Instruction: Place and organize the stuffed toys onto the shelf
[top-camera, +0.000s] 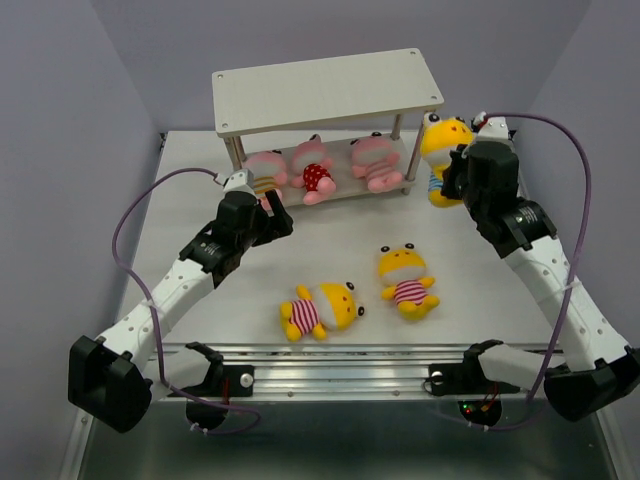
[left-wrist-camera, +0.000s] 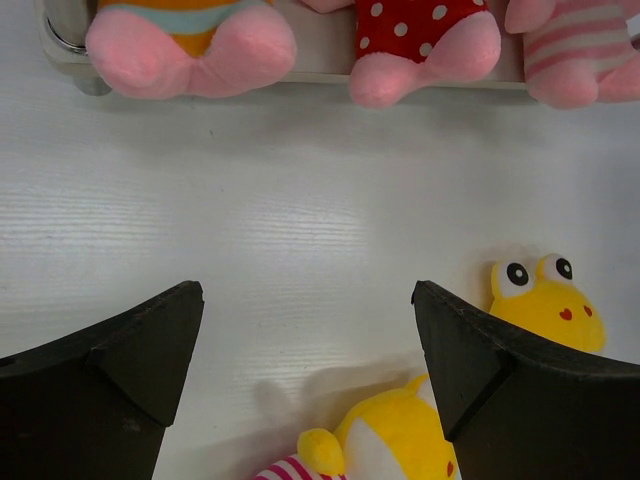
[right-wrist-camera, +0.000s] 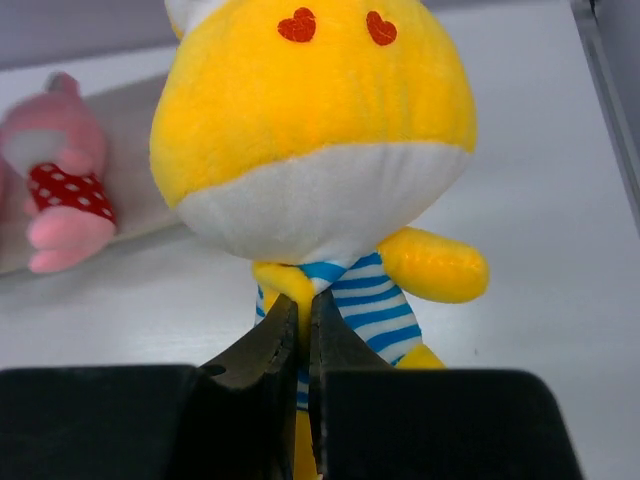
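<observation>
1. The right gripper (right-wrist-camera: 300, 322) is clenched on the yellow toy with blue stripes (right-wrist-camera: 310, 130). Its two fingers are pinched together at the top of the striped body, just under the white chin.
2. From the overhead view, I see that toy upright and just outside the right front leg of the shelf (top-camera: 330, 90), its head about level with the top board's edge. I cannot tell whether its feet touch the table (top-camera: 240, 300).
3. The left gripper (left-wrist-camera: 305, 295) is released, with its fingers spread wide and nothing between them. It hovers over bare table just in front of the left end of the lower board (left-wrist-camera: 318, 55).
4. The lower board carries three pink toys in a row:
   - the pink toy with orange and teal stripes (top-camera: 265, 170) on the left,
   - the red polka-dot toy (top-camera: 315, 172) in the middle,
   - the pink-striped toy (top-camera: 375, 162) on the right.
   Their feet hang over the front edge.
5. Two yellow toys lie on the table, well in front of the shelf. The left striped yellow toy (top-camera: 322, 310) is on its side, head to the right. The right striped yellow toy (top-camera: 405, 280) lies face up, near it but apart.
</observation>
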